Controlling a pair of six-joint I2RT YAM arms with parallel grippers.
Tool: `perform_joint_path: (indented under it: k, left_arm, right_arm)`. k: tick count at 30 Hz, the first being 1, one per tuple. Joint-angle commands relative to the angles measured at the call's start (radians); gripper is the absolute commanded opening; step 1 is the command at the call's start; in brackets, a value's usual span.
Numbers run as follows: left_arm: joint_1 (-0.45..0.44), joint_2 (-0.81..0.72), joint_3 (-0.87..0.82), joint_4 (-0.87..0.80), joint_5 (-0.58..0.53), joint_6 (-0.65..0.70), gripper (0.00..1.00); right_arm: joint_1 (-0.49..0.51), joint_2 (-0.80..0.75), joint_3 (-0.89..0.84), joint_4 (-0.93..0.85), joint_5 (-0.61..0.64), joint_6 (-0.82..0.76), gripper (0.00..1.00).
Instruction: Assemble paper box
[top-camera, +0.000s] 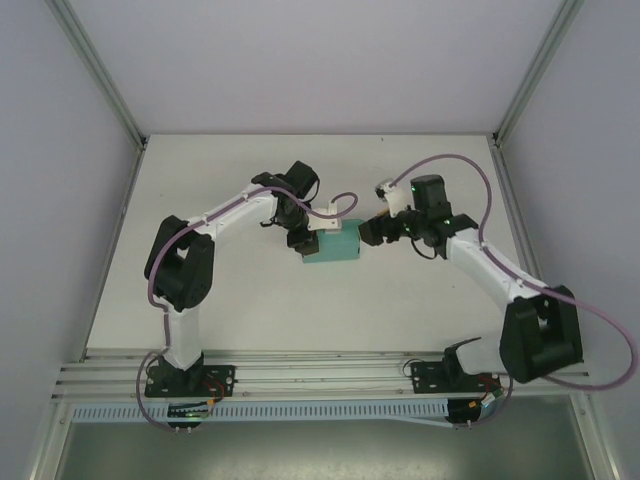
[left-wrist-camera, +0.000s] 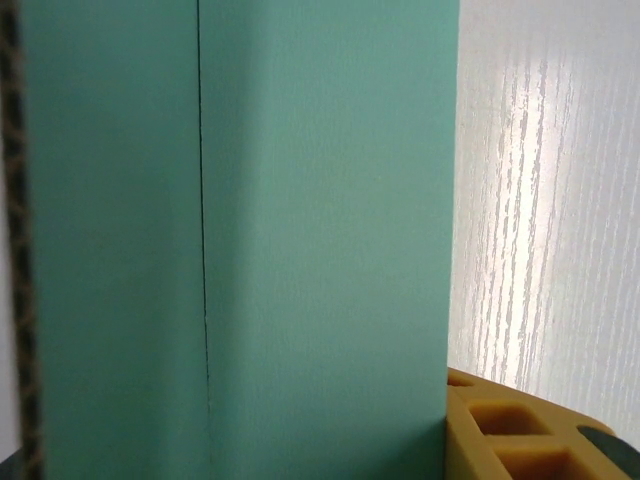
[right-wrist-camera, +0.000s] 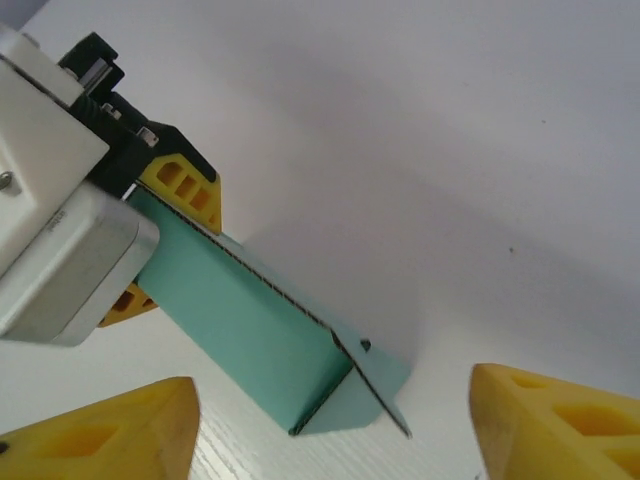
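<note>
The paper box (top-camera: 334, 246) lies near the middle of the worktop (top-camera: 230, 310), between the two grippers. In the overhead view its left end is hidden under the left gripper (top-camera: 302, 240). From the left wrist the teal card sits so close to the lens that its top and bottom are cut off. A thin crease (left-wrist-camera: 203, 250) runs down it, and a dark corrugated edge (left-wrist-camera: 14, 250) shows at the frame's left. The left gripper's jaws are closed on the box: the right wrist view shows one yellow finger (right-wrist-camera: 185, 188) above the card and another below. At the box's free end a flap (right-wrist-camera: 372, 388) stands open, and that corner seems to touch the worktop, though the angle makes this uncertain. The right gripper (right-wrist-camera: 335, 425) has its jaws wide, one on either side of the flap and apart from it. Over both arms loop purple cables (top-camera: 455, 165).
</note>
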Motion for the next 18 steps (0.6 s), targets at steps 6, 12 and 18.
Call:
perform_joint_path:
  k: [6, 12, 18]
  left_arm:
    - [-0.002, 0.043, 0.024, -0.061, -0.005, -0.024, 0.39]
    - [-0.002, 0.048, 0.044, -0.065, 0.001, -0.035, 0.4]
    - [-0.003, 0.053, 0.064, -0.067, -0.002, -0.052, 0.41]
  right_arm:
    - [0.024, 0.108, 0.111, -0.153, -0.036, -0.111, 0.38]
    - [0.025, 0.1, 0.096, -0.171, -0.014, -0.12, 0.22]
    - [0.036, 0.101, 0.097, -0.122, 0.002, -0.056, 0.0]
